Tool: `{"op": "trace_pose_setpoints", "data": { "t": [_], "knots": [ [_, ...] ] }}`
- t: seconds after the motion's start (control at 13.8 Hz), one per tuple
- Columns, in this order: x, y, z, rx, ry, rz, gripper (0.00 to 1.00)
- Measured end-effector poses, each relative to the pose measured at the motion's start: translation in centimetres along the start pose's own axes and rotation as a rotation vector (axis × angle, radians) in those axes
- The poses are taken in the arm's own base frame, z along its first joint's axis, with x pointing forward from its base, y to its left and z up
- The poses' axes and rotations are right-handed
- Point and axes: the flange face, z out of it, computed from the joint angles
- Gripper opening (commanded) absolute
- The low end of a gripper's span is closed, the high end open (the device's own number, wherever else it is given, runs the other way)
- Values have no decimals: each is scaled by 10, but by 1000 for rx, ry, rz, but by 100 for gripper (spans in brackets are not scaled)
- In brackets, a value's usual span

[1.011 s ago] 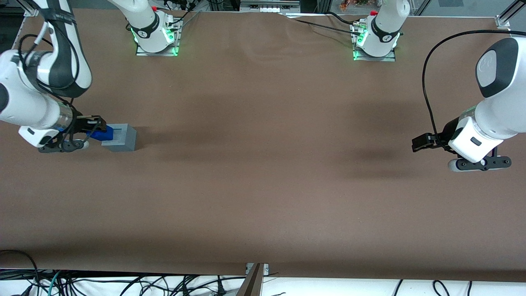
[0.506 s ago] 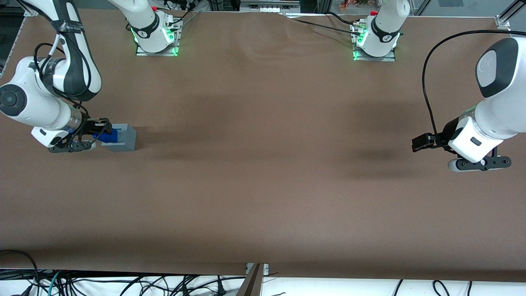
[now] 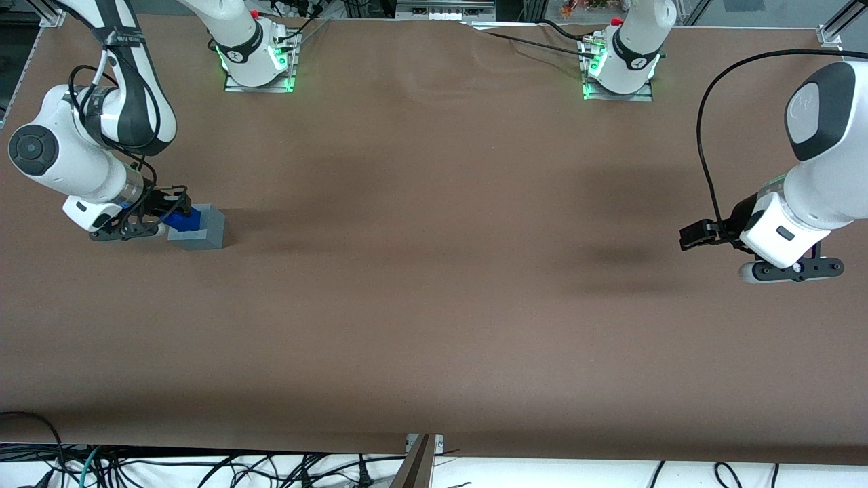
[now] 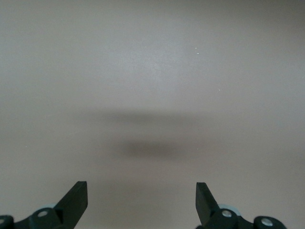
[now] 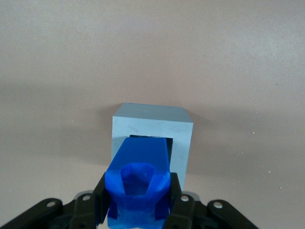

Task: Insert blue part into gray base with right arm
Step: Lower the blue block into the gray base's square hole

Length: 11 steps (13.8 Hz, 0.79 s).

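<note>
My right arm's gripper (image 3: 178, 211) is shut on the blue part (image 3: 184, 219) at the working arm's end of the table. The gray base (image 3: 207, 229) stands on the brown table, and the blue part hangs over its top face. In the right wrist view the black fingers (image 5: 101, 198) clamp the blue part (image 5: 139, 181) on both sides. Its tapered end points at the dark square recess of the gray base (image 5: 152, 126), covering most of the opening. I cannot tell whether the part touches the base.
Two arm mounts with green lights (image 3: 258, 64) (image 3: 617, 71) stand at the table edge farthest from the front camera. The parked arm (image 3: 793, 224) hovers at its own end. Cables lie below the near edge.
The right arm has come down toward the base, carrying the blue part closer to its top face. The gripper stays shut on it. The base has not moved.
</note>
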Motion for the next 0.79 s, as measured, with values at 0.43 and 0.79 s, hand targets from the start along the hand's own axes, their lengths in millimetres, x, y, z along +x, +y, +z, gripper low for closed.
{"op": "trace_pose_setpoints", "data": {
  "t": [0.43,0.79],
  "knots": [
    [0,0,1,-9,0,-7,21],
    [-2,0,4,-9,-3,-8,21]
  ]
}}
